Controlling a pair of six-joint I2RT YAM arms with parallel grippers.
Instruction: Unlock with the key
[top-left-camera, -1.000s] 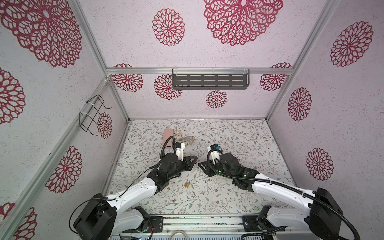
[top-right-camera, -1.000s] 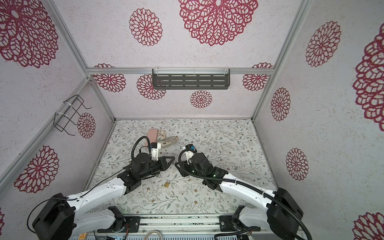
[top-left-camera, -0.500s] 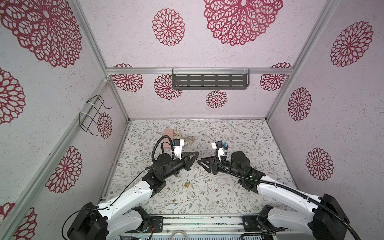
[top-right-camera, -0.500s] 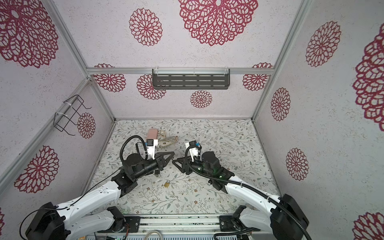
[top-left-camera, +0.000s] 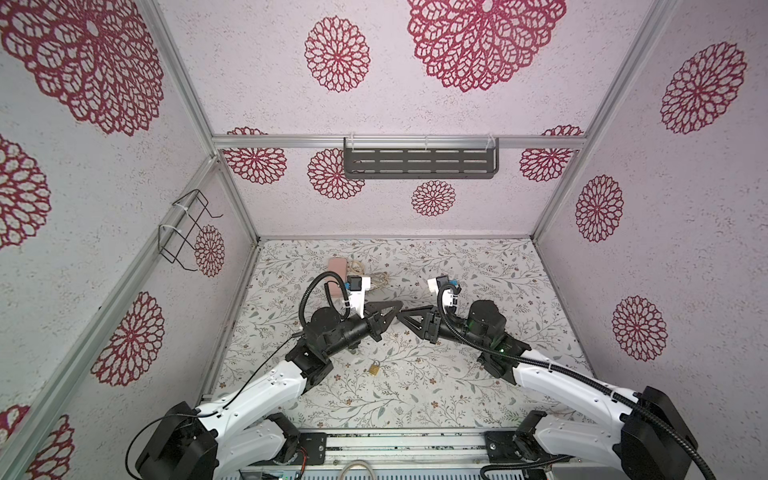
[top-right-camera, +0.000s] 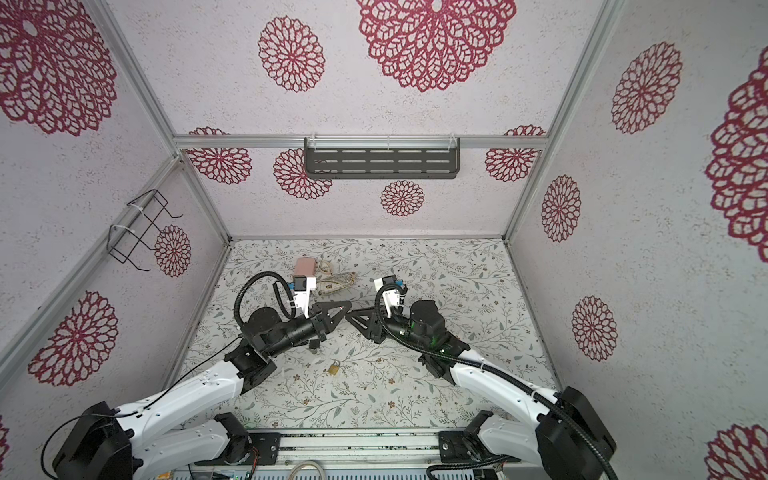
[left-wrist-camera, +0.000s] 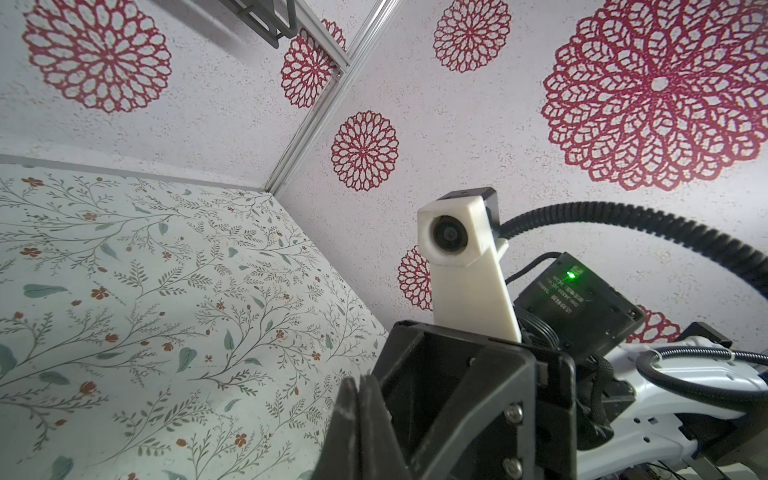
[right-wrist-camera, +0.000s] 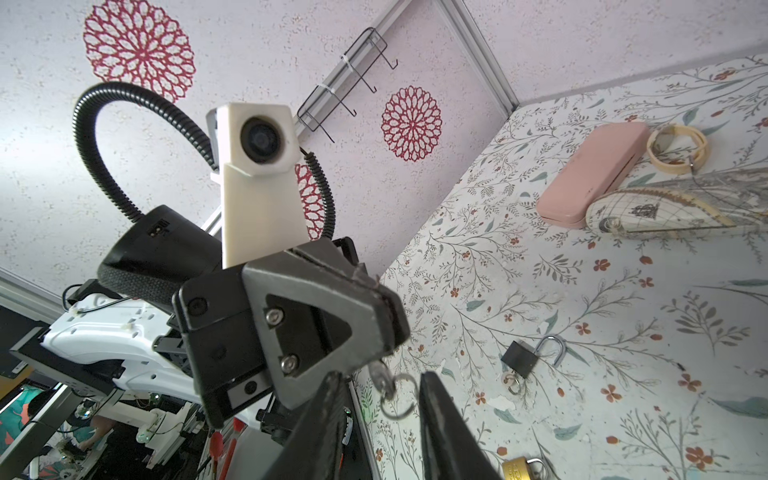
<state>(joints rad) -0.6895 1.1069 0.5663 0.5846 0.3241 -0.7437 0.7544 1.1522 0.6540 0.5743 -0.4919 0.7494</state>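
Closest in, the brass lock (top-left-camera: 375, 368) just lies on the worktop (top-left-camera: 457, 386), apart from both arms. A bit further back the black lock (right-wrist-camera: 519, 357) sits with its shackle popped open. Above them the left gripper (top-left-camera: 392, 309) is clamped on the key (right-wrist-camera: 382, 380). The right gripper (right-wrist-camera: 380, 374) is spread either side of its ring (right-wrist-camera: 397, 401). Way back there's a pink case (top-left-camera: 337, 266).

bright, even, diffuse light fills both top views, leaving only faint soft shadows on the desk (top-left-camera: 478, 266), and the straight frame rails (top-left-camera: 291, 140) bow toward the wide-angle edges. in the right wrist view the left hand (right-wrist-camera: 390, 311) carries a pale sheen, and the key (right-wrist-camera: 378, 374) just below it looks soft and washed out.
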